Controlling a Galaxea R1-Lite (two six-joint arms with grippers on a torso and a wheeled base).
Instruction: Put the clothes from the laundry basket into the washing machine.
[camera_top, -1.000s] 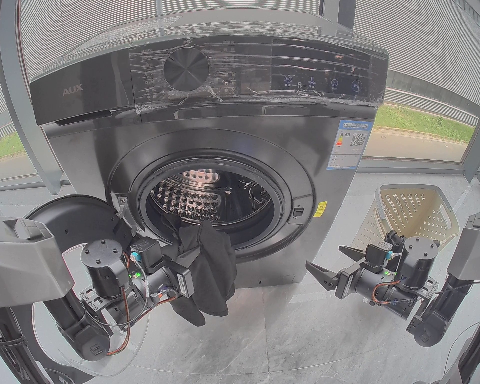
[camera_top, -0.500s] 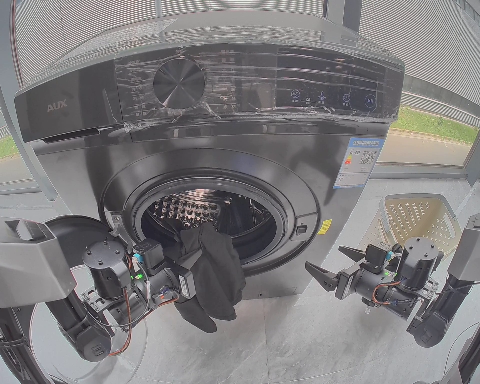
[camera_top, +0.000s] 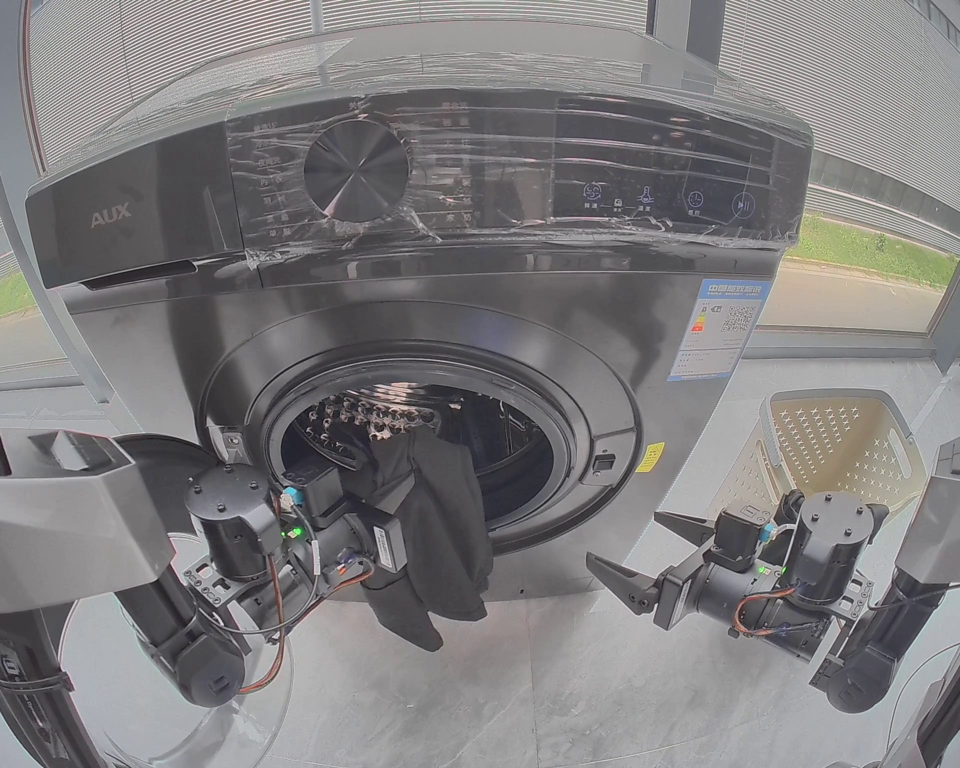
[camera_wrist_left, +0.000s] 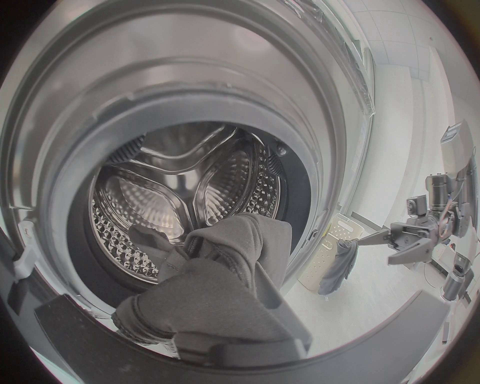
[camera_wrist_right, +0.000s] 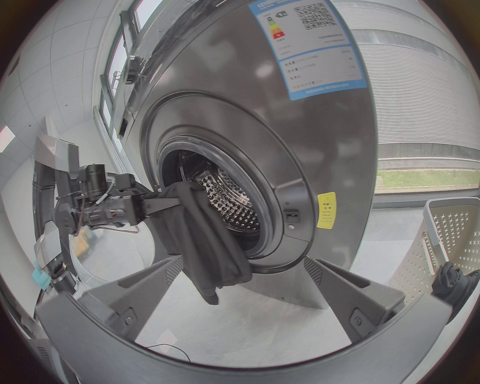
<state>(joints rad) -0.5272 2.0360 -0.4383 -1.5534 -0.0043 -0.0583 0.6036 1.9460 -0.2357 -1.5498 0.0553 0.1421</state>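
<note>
A grey front-loading washing machine (camera_top: 450, 290) stands ahead with its round door (camera_top: 150, 465) swung open to the left. My left gripper (camera_top: 398, 497) is shut on a black garment (camera_top: 435, 530) at the lower left lip of the drum opening (camera_top: 500, 450). The cloth drapes over the rim and hangs down the machine's front; the black garment (camera_wrist_left: 225, 285) covers the fingers before the steel drum (camera_wrist_left: 165, 195). My right gripper (camera_top: 625, 540) hovers open and holds nothing, low to the right of the machine. The cream laundry basket (camera_top: 835, 440) stands behind it.
A dark cloth (camera_wrist_left: 340, 265) hangs over the rim of the basket (camera_wrist_left: 327, 240), also seen as a dark cloth (camera_wrist_right: 452, 285). Pale tiled floor (camera_top: 560, 680) lies open in front of the machine. Glass walls stand behind.
The head camera shifted, so the machine looks closer. My left gripper stayed almost in place at the drum opening with the garment. My right gripper drifted slightly left, still open.
</note>
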